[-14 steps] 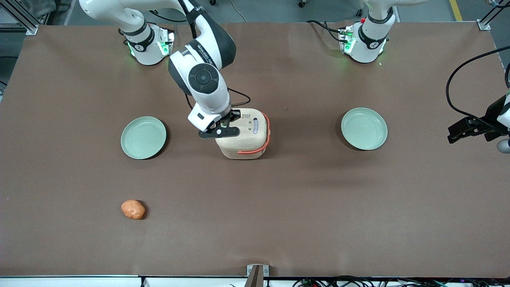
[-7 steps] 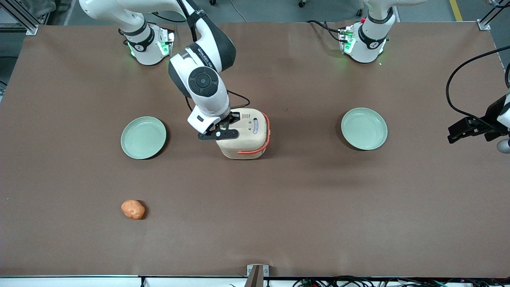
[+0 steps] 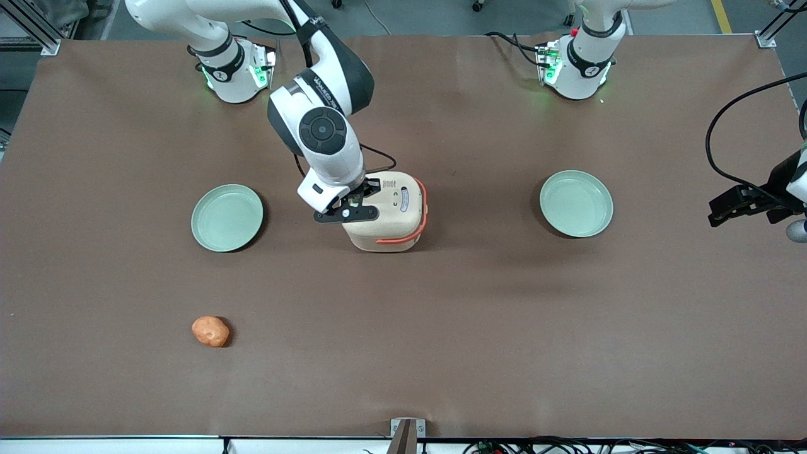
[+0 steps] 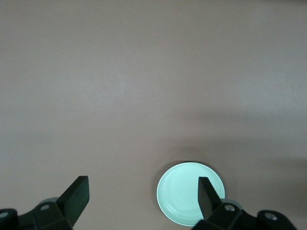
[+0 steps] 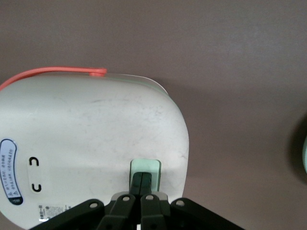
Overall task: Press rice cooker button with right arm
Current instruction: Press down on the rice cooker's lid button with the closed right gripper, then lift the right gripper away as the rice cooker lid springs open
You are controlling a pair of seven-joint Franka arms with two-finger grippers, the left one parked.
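The cream rice cooker (image 3: 388, 214) with its orange-red handle band stands mid-table, lid closed; it also shows in the right wrist view (image 5: 91, 143). Its small pale green button (image 5: 145, 167) sits on the lid near one edge. My right arm (image 3: 321, 129) reaches down over the cooker. My gripper (image 3: 356, 200) is shut, fingers pressed together, and in the right wrist view the gripper (image 5: 142, 178) has its tips resting on the button. In the front view the button is hidden under the gripper.
Two round pale green plates lie on the brown table, one toward the working arm's end (image 3: 227, 217) and one toward the parked arm's end (image 3: 576, 203), seen also in the left wrist view (image 4: 184, 191). An orange lump (image 3: 210, 331) lies nearer the front camera.
The gripper has shifted slightly over the cooker's lid in the last second, settling on the button. The cooker has not moved.
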